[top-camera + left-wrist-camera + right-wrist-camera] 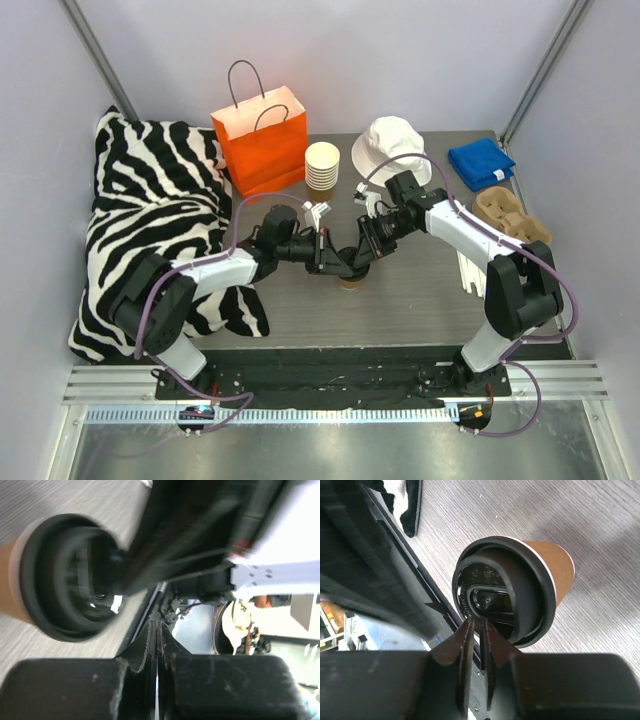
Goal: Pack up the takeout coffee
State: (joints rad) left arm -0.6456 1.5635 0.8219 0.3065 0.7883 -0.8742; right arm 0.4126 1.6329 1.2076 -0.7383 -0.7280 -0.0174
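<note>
Since the coffee [555, 565] stands on the table [600, 520] right at both jaws' tips, I'd go slow: left jaws pressed together just beside the lid [520, 580], right jaws nearly closed at its rim, can't tell if pinching. Push down evenly, don't tip it.

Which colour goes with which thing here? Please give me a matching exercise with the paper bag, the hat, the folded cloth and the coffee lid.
Things:
1. paper bag
2. hat
3. folded cloth
4. coffee lid

Colours:
a. blue
b. black
c. orange
d. white

Pairs: 1-c, 2-d, 3-a, 4-b
</note>
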